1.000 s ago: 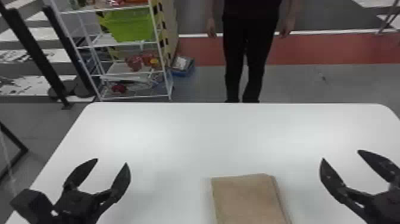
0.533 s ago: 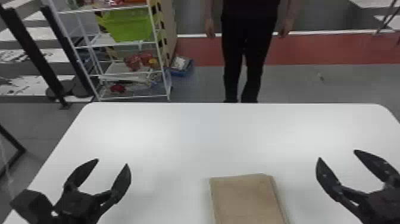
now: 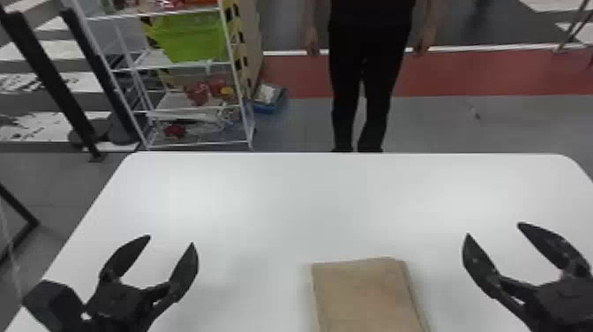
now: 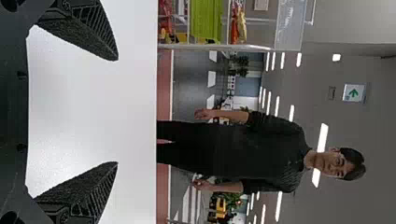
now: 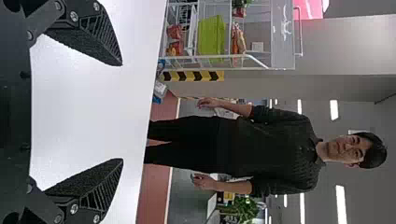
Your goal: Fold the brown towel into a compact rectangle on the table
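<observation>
With the brown towel (image 3: 362, 296) as the clock's centre and 12 o'clock pointing to the far edge of the table (image 3: 335, 194), the left gripper (image 3: 171, 241) is hanging between 9 and 10 o'clock, spreading its two black fingers wide. The right gripper (image 3: 494, 229) is hanging at 2 o'clock, its fingers also gaping wide. Both are keeping well apart from the towel. In the left wrist view, white tabletop is showing between the left gripper's (image 4: 117, 111) fingertips; in the right wrist view, tabletop is likewise showing between the right gripper's (image 5: 122, 112) fingertips.

The towel is lying flat in a folded, roughly rectangular shape, its layers showing along the 3 o'clock side and its 6 o'clock end running out of the head view. White tabletop is stretching from it toward 12 o'clock and between it and each gripper. The table's rounded far corners are sitting at 10 and 2 o'clock. Beyond the far edge, a white shelf rack (image 3: 198, 143) is standing around 11 o'clock, holding a green bin (image 3: 192, 39).
</observation>
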Action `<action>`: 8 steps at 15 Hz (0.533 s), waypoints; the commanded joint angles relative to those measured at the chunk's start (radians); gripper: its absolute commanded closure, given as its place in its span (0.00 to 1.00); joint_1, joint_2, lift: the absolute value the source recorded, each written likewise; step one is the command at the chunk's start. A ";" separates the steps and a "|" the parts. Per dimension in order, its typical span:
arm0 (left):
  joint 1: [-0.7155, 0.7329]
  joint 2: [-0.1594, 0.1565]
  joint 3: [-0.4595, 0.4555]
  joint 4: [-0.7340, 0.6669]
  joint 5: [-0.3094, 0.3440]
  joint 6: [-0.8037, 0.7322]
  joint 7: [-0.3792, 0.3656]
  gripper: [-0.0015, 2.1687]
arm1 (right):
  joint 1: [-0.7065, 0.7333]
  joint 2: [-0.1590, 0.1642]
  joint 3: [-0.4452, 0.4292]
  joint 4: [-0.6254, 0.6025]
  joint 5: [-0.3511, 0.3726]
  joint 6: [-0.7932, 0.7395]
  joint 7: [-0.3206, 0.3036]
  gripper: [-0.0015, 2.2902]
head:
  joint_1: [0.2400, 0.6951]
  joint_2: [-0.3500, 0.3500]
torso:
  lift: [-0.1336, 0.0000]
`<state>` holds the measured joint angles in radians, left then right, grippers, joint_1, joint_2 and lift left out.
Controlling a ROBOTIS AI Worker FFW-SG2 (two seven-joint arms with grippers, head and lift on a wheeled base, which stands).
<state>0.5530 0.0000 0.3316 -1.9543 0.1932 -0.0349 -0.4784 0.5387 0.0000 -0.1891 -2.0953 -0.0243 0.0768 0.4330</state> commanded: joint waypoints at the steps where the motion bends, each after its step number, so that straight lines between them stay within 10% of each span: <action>1: 0.002 -0.003 0.000 0.000 0.003 -0.015 0.001 0.04 | 0.000 0.001 0.002 0.000 0.000 0.002 -0.002 0.08 | 1.00 0.65 | 0.08; 8: 0.002 -0.003 0.000 0.000 0.003 -0.015 0.001 0.04 | -0.005 0.001 0.005 0.006 0.001 0.008 -0.010 0.08 | 1.00 0.64 | 0.08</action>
<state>0.5552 0.0000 0.3313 -1.9528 0.1963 -0.0497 -0.4770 0.5346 0.0000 -0.1857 -2.0911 -0.0230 0.0861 0.4233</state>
